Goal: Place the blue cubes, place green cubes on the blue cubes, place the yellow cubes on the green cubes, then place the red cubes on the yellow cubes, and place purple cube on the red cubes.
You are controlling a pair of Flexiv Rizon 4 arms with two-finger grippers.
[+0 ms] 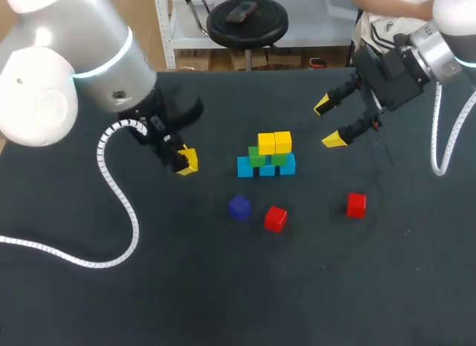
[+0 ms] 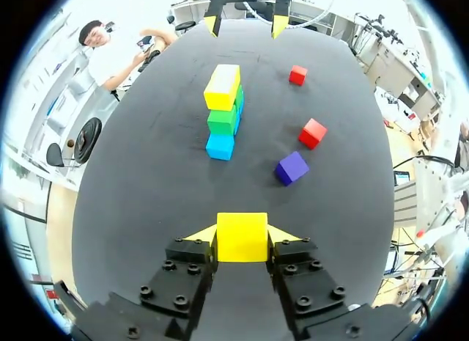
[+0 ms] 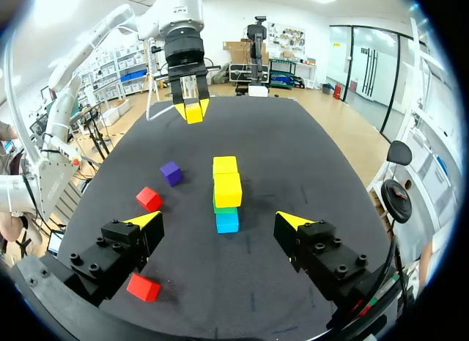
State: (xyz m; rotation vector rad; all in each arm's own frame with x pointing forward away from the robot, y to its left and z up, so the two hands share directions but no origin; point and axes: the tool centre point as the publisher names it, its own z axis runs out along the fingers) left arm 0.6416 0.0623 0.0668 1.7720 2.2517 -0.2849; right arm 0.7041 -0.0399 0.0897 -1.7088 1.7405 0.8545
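Grip state, left gripper (image 2: 243,235): pinching a yellow cube (image 2: 242,238), with one finger on each side face.
Reason for hold: the side grip leaves the cube's underside free, so it can be set down flat on a layer.
Position, left gripper: on the left-arm side of the worktop (image 1: 223,286), well apart from the stack; it appears raised off the surface.
Grip state, right gripper (image 1: 334,123): fingers spread wide, holding nothing.
Position, right gripper: beyond the stack on the right-arm side, judged to be standing off so the approach stays open.
Stack (image 1: 266,156): blue cubes (image 1: 245,167) slightly apart in a row at the base, green cubes (image 1: 258,156) on them, two placed yellow cubes (image 1: 274,142) on top.
Loose items: purple cube (image 1: 239,207) and a red cube (image 1: 275,218) near each other in front of the stack; second red cube (image 1: 355,204) further to the right.
Step in hand (judgement): yellow layer in progress; red and purple layers not yet started.
Risk (judgement): an off-centre release could nudge the placed yellow cubes.
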